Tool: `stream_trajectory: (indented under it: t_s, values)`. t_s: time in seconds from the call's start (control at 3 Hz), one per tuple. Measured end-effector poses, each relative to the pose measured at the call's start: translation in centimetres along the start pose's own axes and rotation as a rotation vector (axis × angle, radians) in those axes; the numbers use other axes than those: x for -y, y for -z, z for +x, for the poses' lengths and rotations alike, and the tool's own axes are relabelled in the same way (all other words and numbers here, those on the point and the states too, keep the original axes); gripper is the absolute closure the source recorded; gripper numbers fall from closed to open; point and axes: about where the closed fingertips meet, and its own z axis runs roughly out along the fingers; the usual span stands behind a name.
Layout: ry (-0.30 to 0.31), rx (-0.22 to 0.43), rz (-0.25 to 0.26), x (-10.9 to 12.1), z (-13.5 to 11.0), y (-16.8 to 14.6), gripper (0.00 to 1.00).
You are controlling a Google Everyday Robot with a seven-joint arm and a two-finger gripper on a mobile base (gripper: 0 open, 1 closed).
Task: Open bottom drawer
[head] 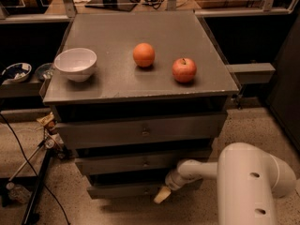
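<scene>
The bottom drawer [117,190] is the lowest and slimmest of three grey fronts on the cabinet, close to the floor. I can only faintly make out its knob. My gripper [161,195] sits low at the drawer's front, just right of its middle, at the end of my white arm [201,170], which reaches in from the lower right. The gripper's pale tip points down and left, touching or nearly touching the drawer front.
The mid-sized drawer [140,163] and the widest top drawer [140,131] lie above. On the cabinet top [117,32] stand a white bowl [75,63], an orange [144,55] and an apple [184,70]. Cables and a stand [37,191] are on the floor at left.
</scene>
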Motion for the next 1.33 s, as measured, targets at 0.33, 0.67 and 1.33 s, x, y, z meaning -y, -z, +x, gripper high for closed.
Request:
stream_trajectory:
  t_s: [0.33,0.67,1.33]
  values:
    - [0.0,0.0,0.0,0.0,0.0,0.0,0.0]
    - [0.026,-0.015,-0.048,-1.1,0.5,-1.4,0.0]
    - [0.035,-0.017,-0.064,-1.6,0.7,-1.9,0.27]
